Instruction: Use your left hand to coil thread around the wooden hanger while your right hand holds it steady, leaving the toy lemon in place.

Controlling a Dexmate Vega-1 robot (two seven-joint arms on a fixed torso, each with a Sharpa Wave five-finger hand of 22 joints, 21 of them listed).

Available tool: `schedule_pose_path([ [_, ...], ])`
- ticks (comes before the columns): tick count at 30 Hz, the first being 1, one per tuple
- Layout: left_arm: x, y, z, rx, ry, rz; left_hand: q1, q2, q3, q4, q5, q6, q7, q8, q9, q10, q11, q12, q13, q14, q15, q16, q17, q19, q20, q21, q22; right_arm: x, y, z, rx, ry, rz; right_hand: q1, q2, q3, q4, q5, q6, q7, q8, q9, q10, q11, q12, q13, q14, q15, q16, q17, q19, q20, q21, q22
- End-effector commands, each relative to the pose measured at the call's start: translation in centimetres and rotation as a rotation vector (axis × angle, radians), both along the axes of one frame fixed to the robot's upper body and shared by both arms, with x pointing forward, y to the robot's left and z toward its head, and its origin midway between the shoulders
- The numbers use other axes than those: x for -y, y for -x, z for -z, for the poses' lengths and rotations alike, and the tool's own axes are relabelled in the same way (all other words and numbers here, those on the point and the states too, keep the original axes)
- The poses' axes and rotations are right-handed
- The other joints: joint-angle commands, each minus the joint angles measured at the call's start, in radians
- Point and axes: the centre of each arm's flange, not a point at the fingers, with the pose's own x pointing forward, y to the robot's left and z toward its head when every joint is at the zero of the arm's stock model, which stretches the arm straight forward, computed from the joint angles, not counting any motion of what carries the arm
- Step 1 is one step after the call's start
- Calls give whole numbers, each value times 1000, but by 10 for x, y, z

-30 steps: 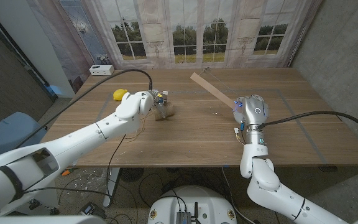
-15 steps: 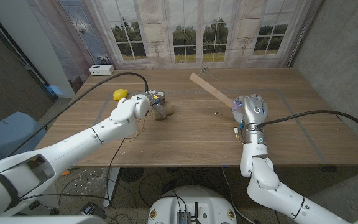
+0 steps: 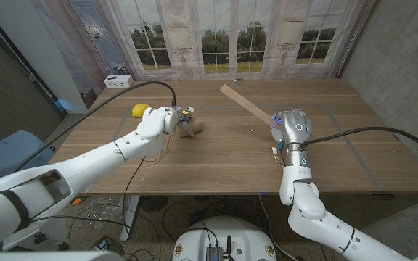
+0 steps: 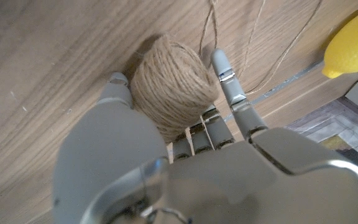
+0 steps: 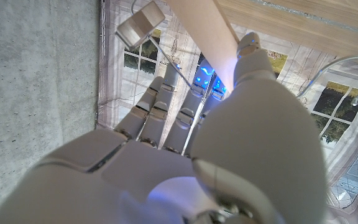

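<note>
Head view: found the left robot hand (image 3: 171, 121) near the middle of the bench (image 3: 216, 163), a bit toward 10 o'clock, loosely round the ball of thread (image 3: 190, 130). Saw in the left wrist view the thumb on one side of the ball and the fingers (image 4: 232, 93) on the other, opening around it, with the ball down on the wood. Spotted the toy lemon (image 3: 141, 110) close by, at 10 o'clock from that hand, not touched. Found the wooden hanger (image 3: 247, 104) held up off the bench, well apart, toward 1 o'clock of the bench, with its near end right at the right robot hand (image 3: 290, 127).

Judged this as the very start: ball by the left hand, no turn made round the hanger yet. Needed next, most likely: keep the hanger held firm, then bring the ball across toward 3 o'clock to reach it.

Could not tell how firmly the right robot hand gripped the hanger. Saw its fingers bent and close together beside the wood in the right wrist view, but not the touching spot. Could not follow the loose thread (image 4: 213, 25) to its end. Could not make out the hanger's hook clearly.
</note>
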Motion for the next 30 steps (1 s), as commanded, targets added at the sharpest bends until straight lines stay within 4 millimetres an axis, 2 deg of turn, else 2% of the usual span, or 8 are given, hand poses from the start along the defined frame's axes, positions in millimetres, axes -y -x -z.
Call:
schedule_pose_path([
  [1, 4, -7, 1, 4, -15, -4, 71, 68, 50, -34, 11, 79, 38, 36, -1, 100, -6, 28, -12, 78, -34, 37, -5, 47, -29, -5, 3, 0, -3, -1, -7, -2, 7, 144, 156, 3, 8, 7, 24, 6, -1, 4, 23, -16, 5, 177, 27, -184, -5, 6, -2, -29, 5, 2],
  [3, 3, -4, 1, 83, 5, 22, 191, 176, 143, -100, 1, 309, 99, 111, 7, 336, -42, 114, -1, 342, -143, 137, -5, 154, -140, 32, 9, -1, -4, -1, -8, -1, 7, 144, 156, 2, 8, 7, 26, 6, 0, 4, 25, -16, 6, 175, 27, -184, -7, 7, 0, -28, 6, 2],
  [4, 3, -2, 1, 126, 16, 35, 245, 222, 196, -116, 4, 439, 120, 159, 19, 456, -39, 164, 19, 455, -175, 189, 10, 200, -183, 61, 12, -1, -4, -1, -9, -1, 8, 143, 156, 2, 9, 7, 25, 6, -1, 4, 25, -16, 6, 175, 26, -183, -9, 7, -1, -28, 6, 2],
  [5, 2, 0, 0, 163, 27, 47, 273, 227, 229, -116, 1, 501, 134, 179, 33, 528, -51, 206, 45, 547, -183, 232, 33, 238, -208, 88, 13, -1, -4, -1, -8, -1, 7, 143, 155, 1, 9, 7, 26, 6, -1, 4, 24, -15, 6, 176, 27, -184, -9, 8, -1, -28, 6, 2],
  [7, 0, 4, -4, 214, 58, 78, 286, 221, 245, -110, -8, 522, 140, 183, 50, 562, -48, 254, 87, 619, -181, 269, 76, 268, -236, 116, 14, -1, -5, -2, -8, -4, 5, 143, 155, 1, 9, 7, 25, 7, -1, 5, 26, -16, 6, 174, 27, -184, -11, 8, -1, -28, 6, 2],
  [10, -4, 10, -11, 308, 101, 118, 290, 217, 247, -108, -11, 521, 152, 181, 61, 569, -50, 280, 113, 644, -183, 286, 102, 264, -239, 126, 16, -1, -7, -2, -4, -2, 2, 142, 156, 0, 11, 8, 26, 6, -1, 6, 24, -16, 8, 175, 28, -184, -14, 10, -1, -28, 7, 2],
  [18, -7, 31, -31, 545, 172, 175, 289, 214, 249, -101, -10, 531, 153, 182, 81, 576, -61, 322, 158, 658, -181, 297, 138, 270, -246, 147, 18, 0, -9, -3, 5, -2, -6, 145, 156, -1, 10, 8, 27, 6, -2, 5, 22, -16, 9, 176, 31, -185, -18, 16, -2, -29, 9, 2],
  [30, -20, 45, -76, 658, 310, 201, 274, 208, 258, -92, -9, 537, 145, 182, 103, 566, -83, 356, 200, 627, -181, 270, 152, 255, -241, 156, 14, 3, -7, -3, 24, -6, -20, 147, 157, -4, 11, 9, 26, 6, -4, 6, 23, -15, 11, 173, 33, -184, -29, 24, -4, -30, 11, 2],
])
